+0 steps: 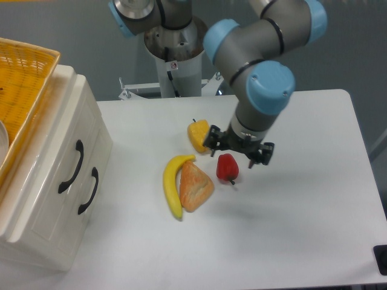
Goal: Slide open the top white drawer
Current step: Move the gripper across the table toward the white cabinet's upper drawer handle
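Table (290, 229): white top carrying a banana (172, 184), bread piece (195, 187), red pepper (227, 167) and yellow pepper (198, 134).
Gripper (238, 152): fingers standing apart, holding nothing, hanging high above the table.
Top white drawer (63, 158): sitting closed at the left edge, well apart from the gripper.
Basket (24, 90): resting atop the cabinet.

The cabinet (51, 181) is sitting at the table's (290, 241) left with the basket (21, 90) on it, while the fruit is lying mid-table, under the hand (237, 148).
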Robot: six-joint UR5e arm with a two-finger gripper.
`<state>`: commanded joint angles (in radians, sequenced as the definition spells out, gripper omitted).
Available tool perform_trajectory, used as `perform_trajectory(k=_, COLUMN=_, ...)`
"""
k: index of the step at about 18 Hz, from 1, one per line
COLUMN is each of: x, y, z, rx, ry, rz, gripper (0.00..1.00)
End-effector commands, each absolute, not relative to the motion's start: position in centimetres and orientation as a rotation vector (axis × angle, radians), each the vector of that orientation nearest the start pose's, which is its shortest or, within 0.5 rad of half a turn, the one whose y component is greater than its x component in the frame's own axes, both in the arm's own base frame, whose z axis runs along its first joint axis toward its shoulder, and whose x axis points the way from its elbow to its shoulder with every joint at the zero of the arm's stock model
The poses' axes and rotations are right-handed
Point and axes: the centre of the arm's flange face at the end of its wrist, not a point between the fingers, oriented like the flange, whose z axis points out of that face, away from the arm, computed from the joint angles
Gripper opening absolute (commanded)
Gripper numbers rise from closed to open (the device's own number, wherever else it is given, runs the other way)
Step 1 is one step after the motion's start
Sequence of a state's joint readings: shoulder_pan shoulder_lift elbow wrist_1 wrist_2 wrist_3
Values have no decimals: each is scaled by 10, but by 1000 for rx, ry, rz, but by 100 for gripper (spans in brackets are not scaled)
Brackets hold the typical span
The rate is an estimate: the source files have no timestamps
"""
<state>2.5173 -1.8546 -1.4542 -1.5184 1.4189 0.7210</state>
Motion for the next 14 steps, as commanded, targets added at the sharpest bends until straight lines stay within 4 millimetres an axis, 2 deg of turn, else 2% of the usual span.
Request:
perform_trajectory(k=2, x=-388, y=465, z=392, rx=-3101, ry=-371, rz=-355, gripper=100)
perform_trajectory(k=4, x=-374, y=471, z=389, rx=-3126, ry=-376, rz=-397, gripper=100)
perform_trajectory(k=11, x=-336, y=495, z=404, rx=-3116, ry=-434, rz=-361, gripper=100)
perform_trajectory(k=14, x=-323, y=505, z=403, rx=-3104, ry=-484, rz=-382, gripper=100)
